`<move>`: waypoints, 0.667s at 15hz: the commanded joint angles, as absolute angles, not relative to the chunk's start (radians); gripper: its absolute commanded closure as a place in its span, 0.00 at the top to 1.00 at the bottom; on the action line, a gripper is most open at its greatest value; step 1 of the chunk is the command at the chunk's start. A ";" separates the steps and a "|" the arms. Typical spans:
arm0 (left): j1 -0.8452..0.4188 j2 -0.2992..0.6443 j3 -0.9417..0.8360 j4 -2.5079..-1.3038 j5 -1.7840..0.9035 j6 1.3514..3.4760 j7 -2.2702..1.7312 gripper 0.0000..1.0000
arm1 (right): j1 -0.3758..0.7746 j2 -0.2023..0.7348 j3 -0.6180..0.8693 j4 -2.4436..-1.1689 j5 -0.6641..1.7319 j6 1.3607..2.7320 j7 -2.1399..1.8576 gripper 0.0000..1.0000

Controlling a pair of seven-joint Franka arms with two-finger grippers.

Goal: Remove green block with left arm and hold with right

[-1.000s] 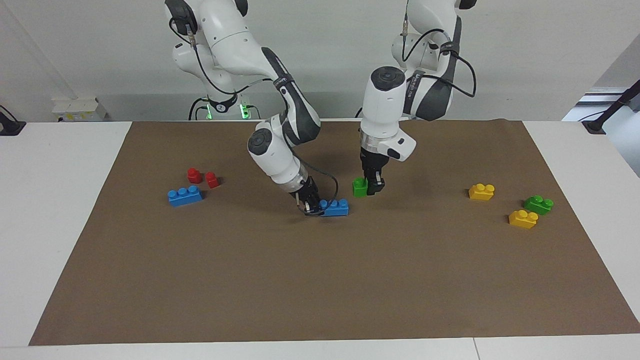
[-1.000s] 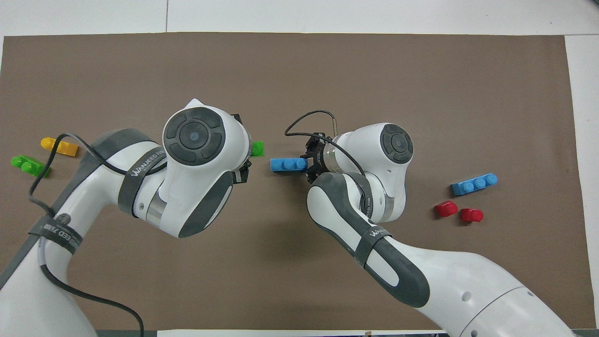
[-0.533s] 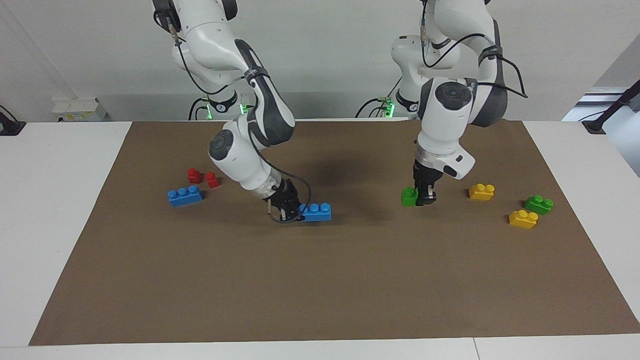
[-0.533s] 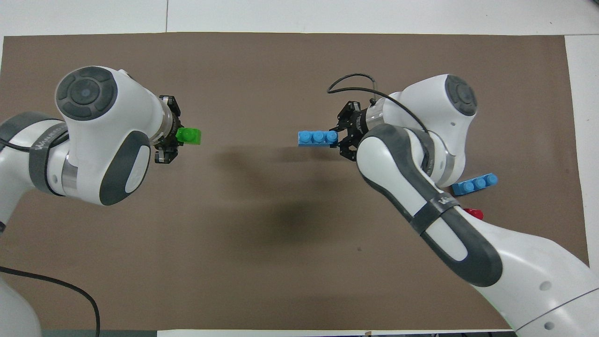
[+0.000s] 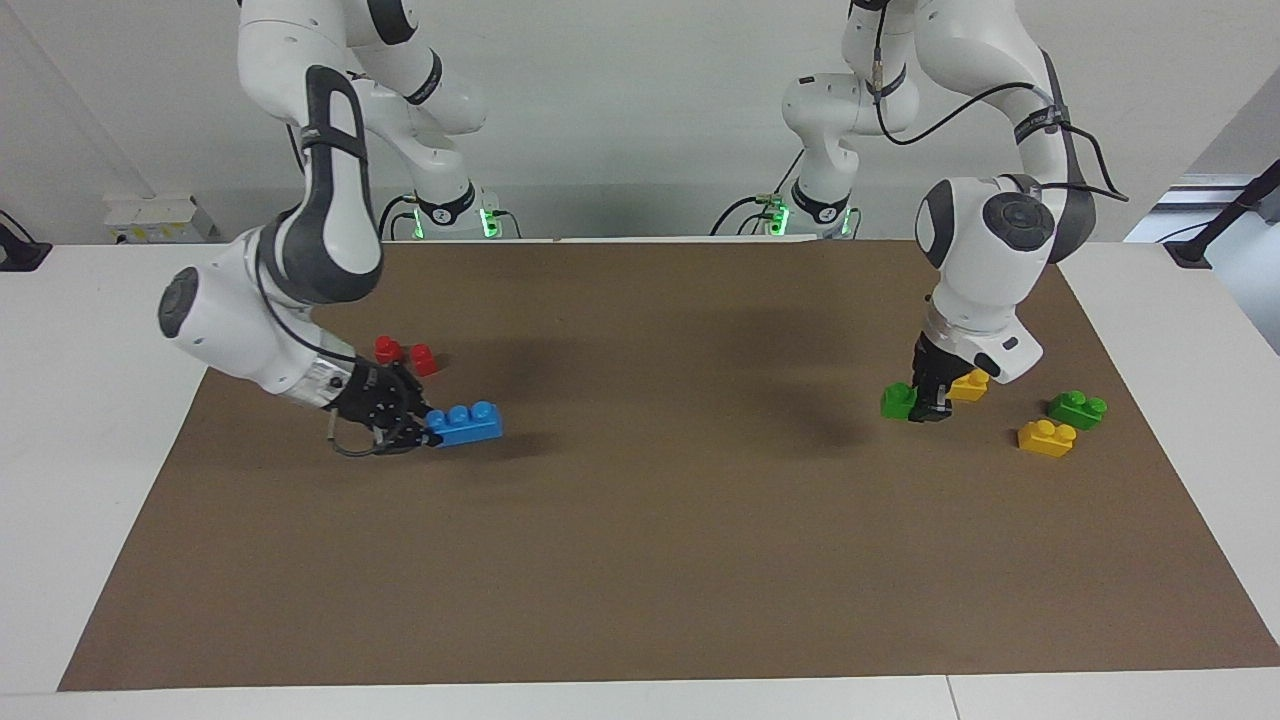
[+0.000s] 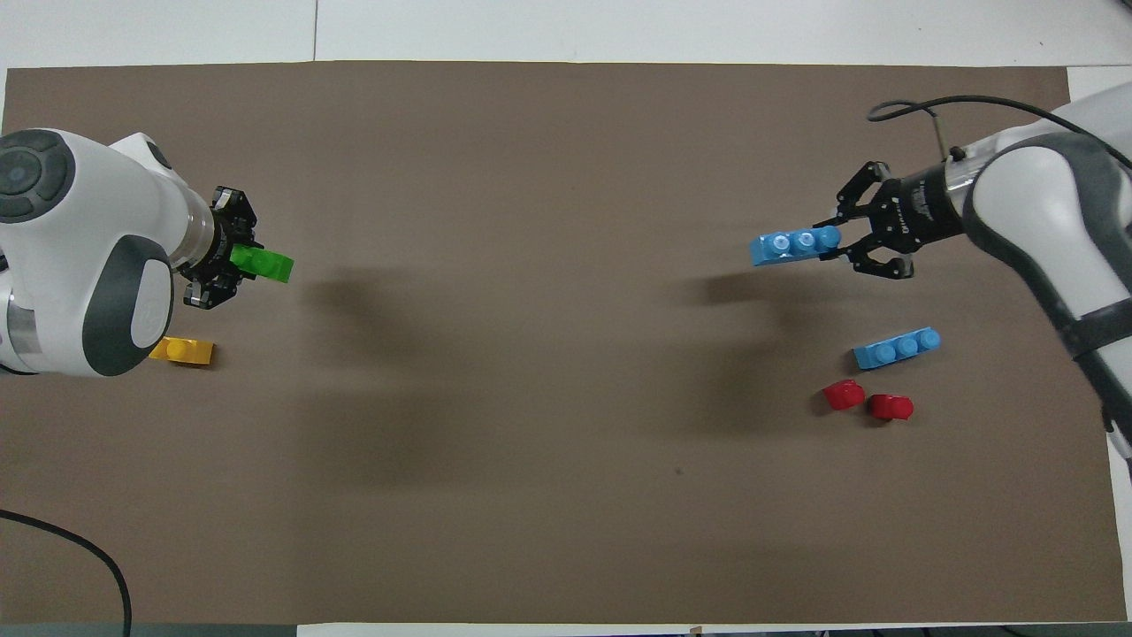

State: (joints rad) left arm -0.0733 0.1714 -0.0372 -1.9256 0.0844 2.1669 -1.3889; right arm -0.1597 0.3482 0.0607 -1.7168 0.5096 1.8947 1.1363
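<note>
No text, label, brand or number can be read on the bricks here.

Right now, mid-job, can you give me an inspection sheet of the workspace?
Surface: brown mat on a white table, flat.
Job's things: green block shut in the left gripper; blue brick shut in the right gripper.
Clutter: second blue brick and two red pieces at the right arm's end; two yellow bricks and another green brick at the left arm's end.
Grippers: both low over the mat, far apart.
Cables: black cable hanging from the left arm, above the mat's corner.
Surroundings: white wall.
</note>
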 commanded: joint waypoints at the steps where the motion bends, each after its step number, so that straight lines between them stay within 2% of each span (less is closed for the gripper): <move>1: -0.014 0.155 -0.048 -1.991 0.069 2.243 -1.271 0.00 | -0.225 0.341 0.078 -1.764 0.485 1.890 1.083 0.06; 4: 0.037 0.184 -0.048 -1.991 0.069 2.282 -1.163 0.00 | -0.236 0.345 0.077 -1.815 0.480 1.946 1.026 0.06; 10: 0.066 0.271 -0.046 -1.980 0.069 2.377 -1.091 0.00 | -0.221 0.391 0.080 -1.822 0.476 2.031 1.022 0.06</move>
State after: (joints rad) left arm 0.0560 0.2379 -0.0386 -1.9777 0.0837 2.3268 -1.1199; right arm -0.2175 0.3782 0.0730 -1.8133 0.4848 1.9953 1.0462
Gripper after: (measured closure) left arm 0.656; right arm 0.656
